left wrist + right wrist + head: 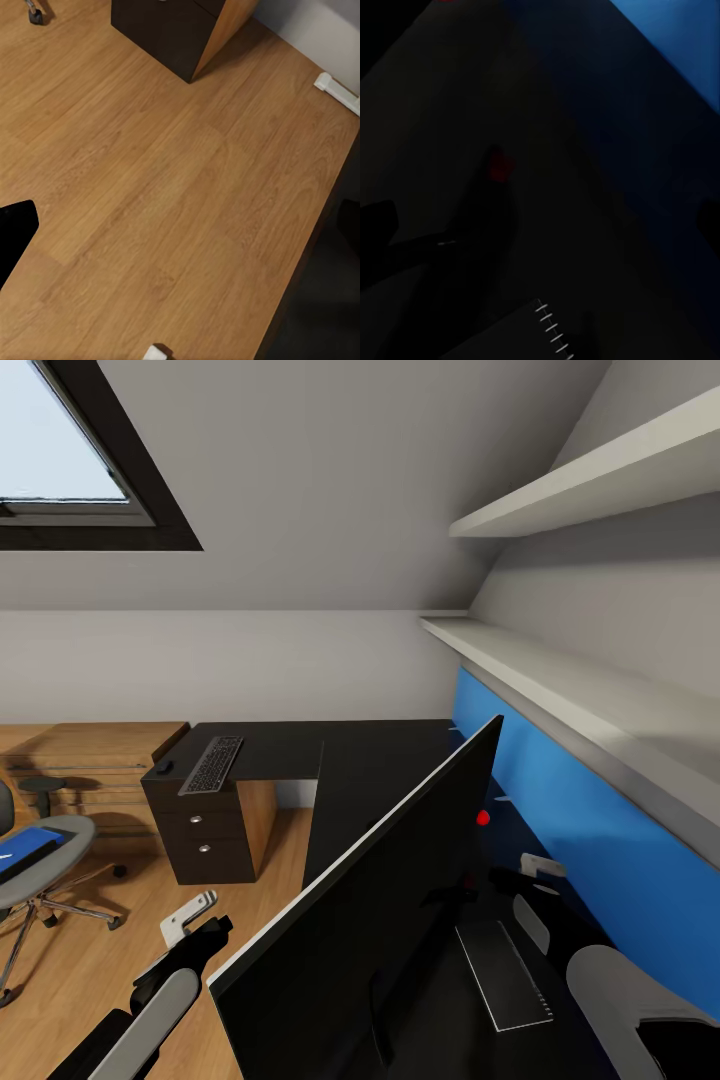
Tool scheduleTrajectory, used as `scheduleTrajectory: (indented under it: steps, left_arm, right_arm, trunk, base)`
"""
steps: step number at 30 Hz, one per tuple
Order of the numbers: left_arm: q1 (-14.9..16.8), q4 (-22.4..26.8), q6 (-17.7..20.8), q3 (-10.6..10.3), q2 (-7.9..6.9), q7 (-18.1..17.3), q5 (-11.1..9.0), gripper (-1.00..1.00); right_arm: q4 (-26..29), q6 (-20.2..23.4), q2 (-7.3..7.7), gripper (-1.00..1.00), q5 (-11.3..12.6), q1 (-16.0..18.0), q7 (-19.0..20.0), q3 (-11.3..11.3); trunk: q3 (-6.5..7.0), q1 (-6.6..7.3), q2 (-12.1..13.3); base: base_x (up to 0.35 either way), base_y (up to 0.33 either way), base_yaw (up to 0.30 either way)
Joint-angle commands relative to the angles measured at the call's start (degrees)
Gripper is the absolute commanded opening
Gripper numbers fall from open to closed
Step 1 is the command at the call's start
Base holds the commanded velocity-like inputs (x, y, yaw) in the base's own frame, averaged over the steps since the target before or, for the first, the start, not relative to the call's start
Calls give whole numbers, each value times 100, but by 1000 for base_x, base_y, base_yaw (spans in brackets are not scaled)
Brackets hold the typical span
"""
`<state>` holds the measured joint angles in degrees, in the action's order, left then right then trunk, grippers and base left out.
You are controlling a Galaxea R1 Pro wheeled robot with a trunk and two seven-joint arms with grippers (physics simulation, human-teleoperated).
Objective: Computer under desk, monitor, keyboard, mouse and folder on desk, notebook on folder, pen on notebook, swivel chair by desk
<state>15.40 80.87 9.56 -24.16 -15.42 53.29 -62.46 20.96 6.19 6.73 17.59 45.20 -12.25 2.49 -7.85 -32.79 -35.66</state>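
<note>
The desk is dark and L-shaped, and I place everything else from it. One wing runs along the blue wall panel, the other ends in a drawer unit standing on the wooden floor.

The monitor stands on the desk at its near end, tilted across the view, with its black screen facing the floor side. The swivel chair is well apart from the desk, out on the floor beyond the drawer unit, and a blue folder lies on its seat.

The keyboard lies on the desk top above the drawers, and the mouse is just beside it (a small dark shape). The notebook, with spiral binding, lies on the desk behind the monitor, near the blue panel.

The left gripper hangs over the floor beside the desk, its fingers apart and holding nothing. For the right gripper, over the desk in deep shadow, I cannot tell.
</note>
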Motion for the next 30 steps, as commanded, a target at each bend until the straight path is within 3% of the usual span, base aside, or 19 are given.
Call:
scheduleTrajectory:
  steps: [1,30]
  left_arm:
    - [7,8,28,-10,-5,35,-12,100]
    - [7,8,28,-10,-5,38,-18,100]
  right_arm:
    - [14,38,3,100,25,3,-32,28]
    - [14,46,5,100,25,4,-40,32]
  trunk:
    - [-11,-2,-9]
    - [-11,-2,-9]
  base:
    - [0,0,0]
    - [0,0,0]
